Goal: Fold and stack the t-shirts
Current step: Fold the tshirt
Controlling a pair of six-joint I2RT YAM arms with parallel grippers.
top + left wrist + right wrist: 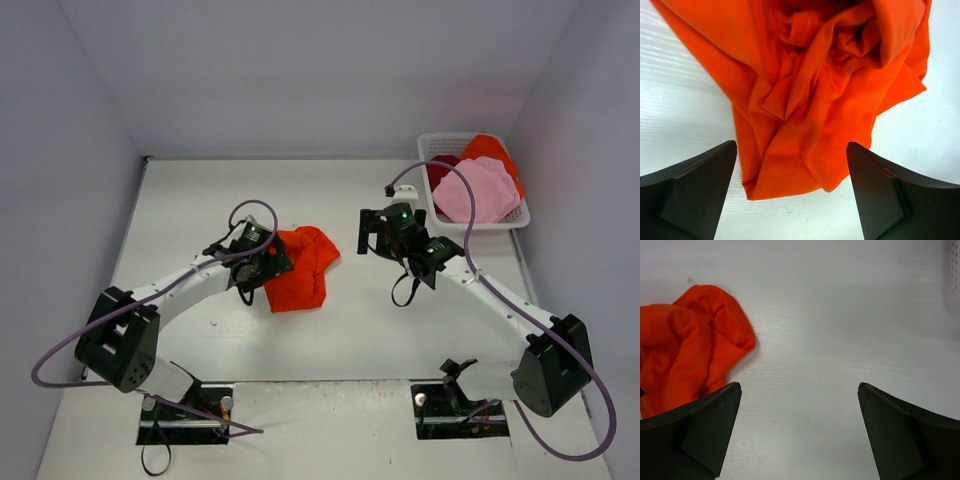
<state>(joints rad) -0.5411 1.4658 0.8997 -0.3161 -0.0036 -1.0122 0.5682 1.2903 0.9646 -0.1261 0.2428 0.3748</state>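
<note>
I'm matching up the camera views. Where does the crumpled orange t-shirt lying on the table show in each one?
Top external: orange t-shirt left of centre, crumpled on the table.
Left wrist: fills the upper middle.
Right wrist: at the left edge.
Shared landmark: the white table surface under it.

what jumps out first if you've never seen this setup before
The crumpled bright orange-red cloth t-shirt, heaped on the white table left of centre, catches the eye first, with the left hand open over its left edge. Next comes the white plastic lattice basket at the far right corner, piled with a light pink t-shirt, a dark red one and an orange one. The right hand hangs open between shirt and basket.
</note>
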